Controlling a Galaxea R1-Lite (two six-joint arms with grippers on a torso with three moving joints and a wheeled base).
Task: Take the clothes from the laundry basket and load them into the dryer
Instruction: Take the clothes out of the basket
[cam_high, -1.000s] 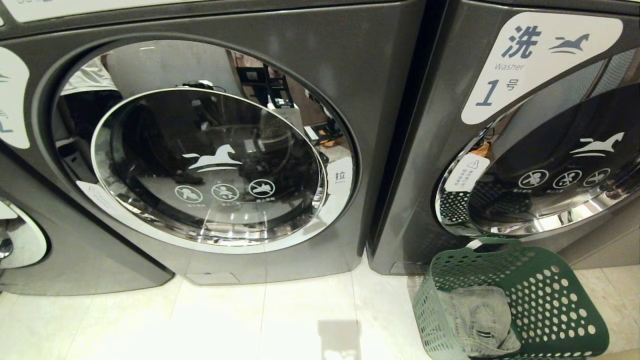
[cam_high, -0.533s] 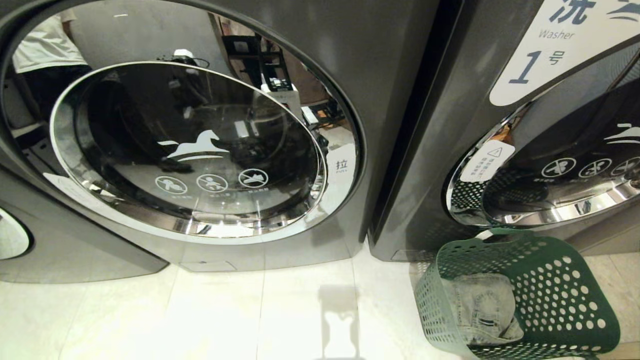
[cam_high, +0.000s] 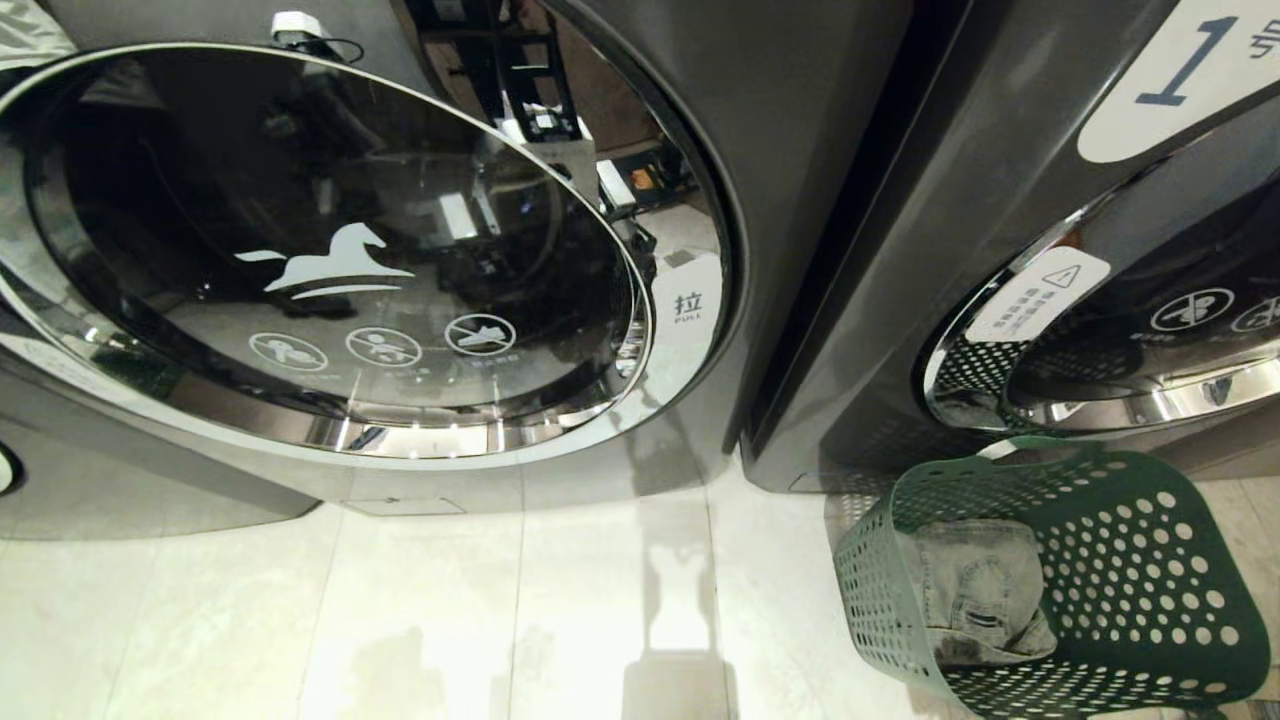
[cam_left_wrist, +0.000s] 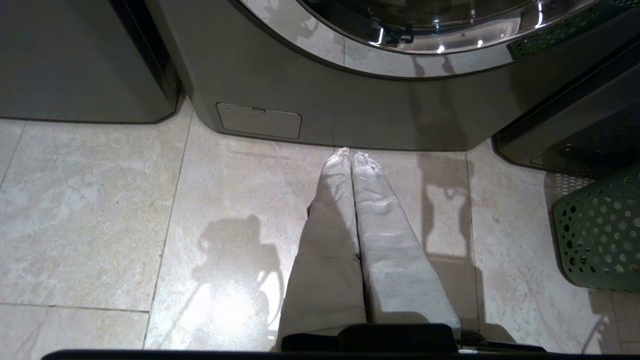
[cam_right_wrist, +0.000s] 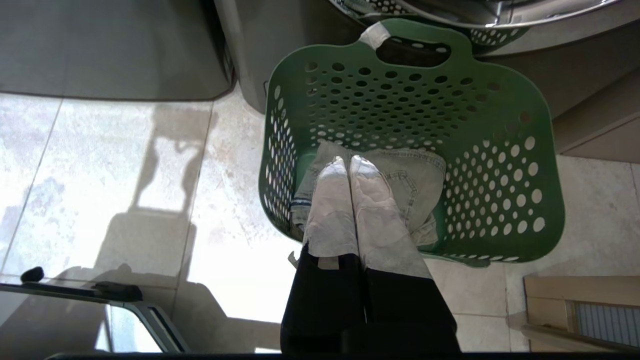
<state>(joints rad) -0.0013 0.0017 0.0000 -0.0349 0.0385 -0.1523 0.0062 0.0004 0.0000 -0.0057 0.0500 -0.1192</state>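
Note:
A green perforated laundry basket (cam_high: 1130, 560) stands on the floor at the lower right, in front of the right machine; its wall shows too in the right wrist view (cam_right_wrist: 490, 165). Faded denim clothes (cam_high: 975, 590) lie bunched inside it, seen again under the right arm (cam_right_wrist: 420, 180). The dryer (cam_high: 800, 200) fills the left and middle, its round glass door (cam_high: 330, 260) closed. My right gripper (cam_right_wrist: 349, 160) hangs shut and empty above the denim. My left gripper (cam_left_wrist: 348, 153) is shut and empty over bare tiles in front of the dryer's base. Neither arm shows in the head view.
A second dark machine (cam_high: 1000, 250) with a white label stands right of the dryer, directly behind the basket. Pale floor tiles (cam_high: 400, 620) spread in front of both machines. A wooden edge (cam_right_wrist: 580, 310) lies on the floor beside the basket.
The head view has tilted downward: both machines slid up in the picture and more floor shows. The basket and clothes keep their place on the floor; both arms move forward with the body.

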